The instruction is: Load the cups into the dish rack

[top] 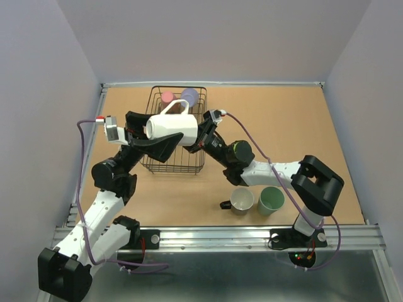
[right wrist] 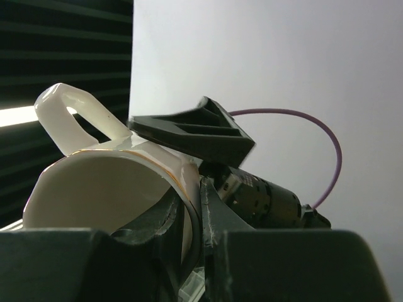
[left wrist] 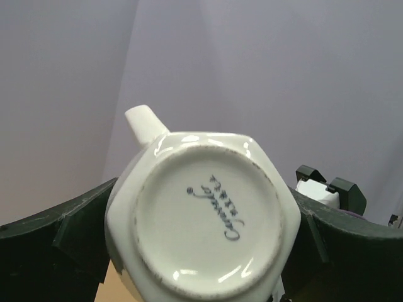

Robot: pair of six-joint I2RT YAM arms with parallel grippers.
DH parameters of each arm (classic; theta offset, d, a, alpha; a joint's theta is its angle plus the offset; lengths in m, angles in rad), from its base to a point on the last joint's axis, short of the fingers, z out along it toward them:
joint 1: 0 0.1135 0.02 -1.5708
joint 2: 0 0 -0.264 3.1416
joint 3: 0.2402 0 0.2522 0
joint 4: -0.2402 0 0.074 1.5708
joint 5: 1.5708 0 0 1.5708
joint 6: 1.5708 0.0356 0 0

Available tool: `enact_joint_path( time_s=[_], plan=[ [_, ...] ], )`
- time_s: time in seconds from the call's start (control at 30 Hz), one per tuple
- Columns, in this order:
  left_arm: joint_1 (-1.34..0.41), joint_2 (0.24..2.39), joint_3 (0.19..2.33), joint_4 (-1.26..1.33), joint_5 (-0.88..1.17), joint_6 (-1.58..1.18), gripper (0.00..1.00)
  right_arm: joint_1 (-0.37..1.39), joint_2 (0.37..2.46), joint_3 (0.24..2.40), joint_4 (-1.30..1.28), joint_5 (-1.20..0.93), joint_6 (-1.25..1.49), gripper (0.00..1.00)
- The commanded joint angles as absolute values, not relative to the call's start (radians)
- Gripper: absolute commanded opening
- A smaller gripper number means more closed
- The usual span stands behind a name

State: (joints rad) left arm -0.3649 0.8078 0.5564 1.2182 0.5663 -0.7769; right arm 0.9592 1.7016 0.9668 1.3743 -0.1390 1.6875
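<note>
A white mug (top: 171, 128) lies on its side in the air above the black wire dish rack (top: 176, 170), handle up. My left gripper (top: 157, 133) is open around the mug's body; the left wrist view shows the mug's stamped base (left wrist: 201, 223) between the black fingers (left wrist: 69, 229). My right gripper (top: 196, 137) is shut on the same mug's rim (right wrist: 189, 189), one finger inside and one outside. A pink cup (top: 167, 97) and a lavender cup (top: 189, 95) sit at the rack's far end. A cream cup with a black handle (top: 242, 200) and a mint green cup (top: 271, 200) stand on the table.
The two table cups stand near the front edge, just left of the right arm's base (top: 315, 185). Pale walls close in the brown table (top: 283, 126) on three sides. A metal rail (top: 220, 236) runs along the near edge.
</note>
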Motion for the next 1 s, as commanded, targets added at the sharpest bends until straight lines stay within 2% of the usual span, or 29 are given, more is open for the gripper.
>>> enact_joint_path(
  time_s=[0.0, 0.13, 0.17, 0.2, 0.27, 0.3, 0.4, 0.57, 0.63, 0.67, 0.73, 0.77, 0.93, 0.97],
  plan=[
    [-0.383, 0.765, 0.609, 1.401, 0.551, -0.747, 0.99, 0.999, 1.718, 1.008, 1.74, -0.163, 1.695, 0.01],
    [-0.382, 0.753, 0.612, 1.39, 0.538, -0.749, 0.98, 1.002, 1.726, 1.002, 1.753, -0.153, 1.7, 0.01],
    [-0.382, 0.753, 0.612, 1.39, 0.538, -0.75, 0.96, 1.002, 1.727, 1.002, 1.756, -0.153, 1.701, 0.01],
    [-0.382, 0.755, 0.612, 1.387, 0.538, -0.753, 0.82, 1.005, 1.732, 1.005, 1.758, -0.152, 1.703, 0.01],
    [-0.383, 0.756, 0.612, 1.381, 0.541, -0.756, 0.64, 1.006, 1.733, 1.009, 1.759, -0.152, 1.703, 0.01],
    [-0.382, 0.759, 0.617, 1.37, 0.546, -0.756, 0.45, 1.008, 1.738, 1.017, 1.761, -0.153, 1.703, 0.0],
    [-0.382, 0.764, 0.62, 1.352, 0.543, -0.759, 0.0, 1.009, 1.746, 1.031, 1.761, -0.158, 1.7, 0.0],
    [-0.383, 0.758, 0.629, 1.296, 0.531, -0.747, 0.0, 1.009, 1.752, 1.043, 1.759, -0.172, 1.683, 0.01],
    [-0.383, 0.749, 0.643, 1.252, 0.523, -0.735, 0.0, 1.011, 1.747, 1.031, 1.753, -0.175, 1.654, 0.21],
    [-0.383, 0.744, 0.649, 1.227, 0.512, -0.717, 0.0, 1.009, 1.735, 1.017, 1.743, -0.176, 1.641, 0.38],
    [-0.382, 0.732, 0.672, 1.154, 0.505, -0.695, 0.0, 1.011, 1.726, 1.0, 1.712, -0.173, 1.606, 0.56],
    [-0.382, 0.729, 0.676, 1.135, 0.493, -0.68, 0.0, 1.009, 1.723, 0.996, 1.706, -0.173, 1.595, 0.69],
    [-0.38, 0.703, 0.692, 1.059, 0.465, -0.654, 0.0, 1.009, 1.73, 0.983, 1.701, -0.169, 1.582, 0.8],
    [-0.382, 0.701, 0.695, 1.046, 0.453, -0.649, 0.0, 1.009, 1.732, 0.98, 1.703, -0.169, 1.582, 0.87]
  ],
)
